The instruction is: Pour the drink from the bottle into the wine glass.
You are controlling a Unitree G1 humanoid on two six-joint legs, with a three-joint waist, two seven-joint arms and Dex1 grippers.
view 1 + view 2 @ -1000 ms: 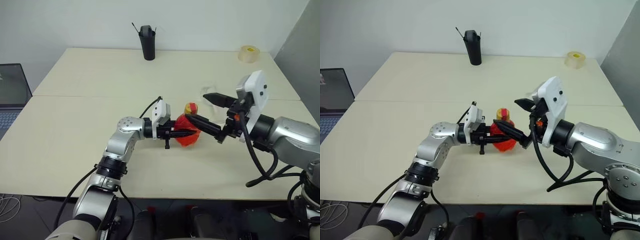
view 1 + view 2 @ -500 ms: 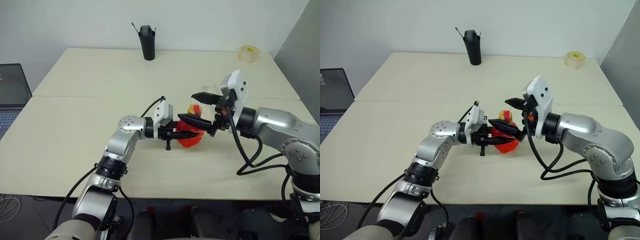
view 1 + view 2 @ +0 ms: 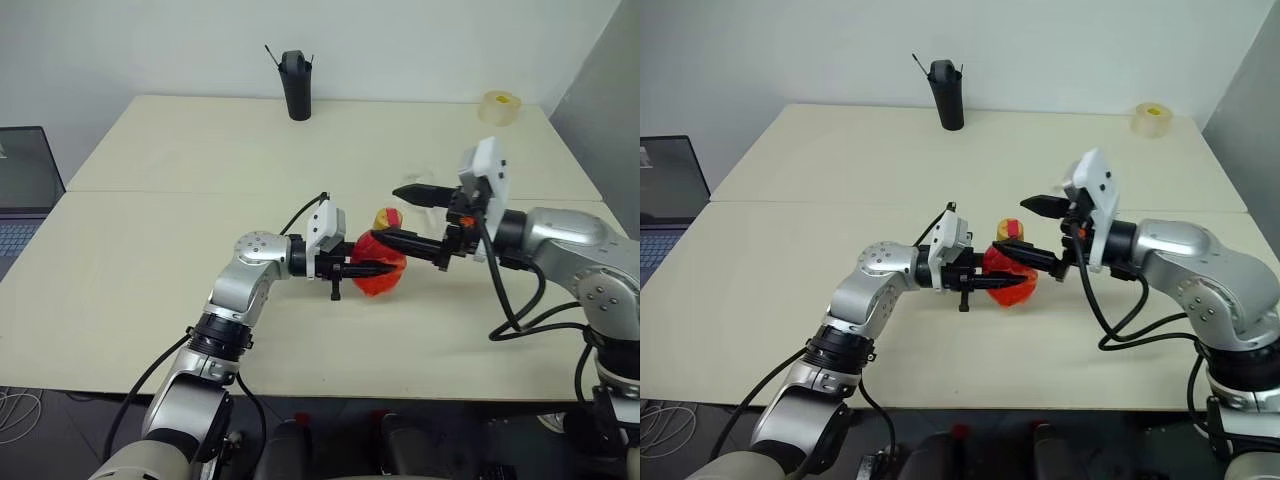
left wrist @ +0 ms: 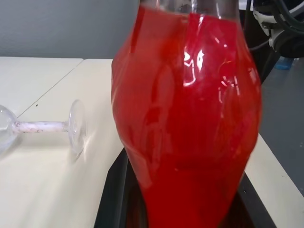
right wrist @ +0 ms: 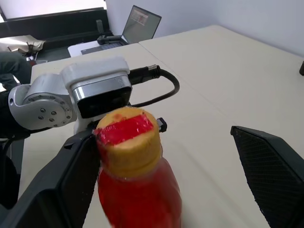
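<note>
**Two grippers at one red bottle**

The left gripper (image 3: 372, 268) is clenched on the one bottle (image 3: 378, 268), holding it upright near the middle of the table (image 3: 180, 240). Its two black fingers press the sides of the bulbous body, which is full of the drink (image 4: 190, 118), a bright red liquid. The bottle's tan cap (image 5: 127, 138) carries a red patch on top; no writing can be read on it.

The right gripper (image 3: 408, 212) has its two fingers spread wide, released, with nothing between them but air around the cap: one finger lies beside the bottle's neck, the other stands well apart.

One wine glass (image 4: 45, 127) lies on its side on the table just beyond the bottle, foot toward it.

At the far edge stand one tall black cup (image 3: 294, 86) and one tape roll (image 3: 499, 106). One laptop (image 3: 22, 190) sits left of the table.
</note>
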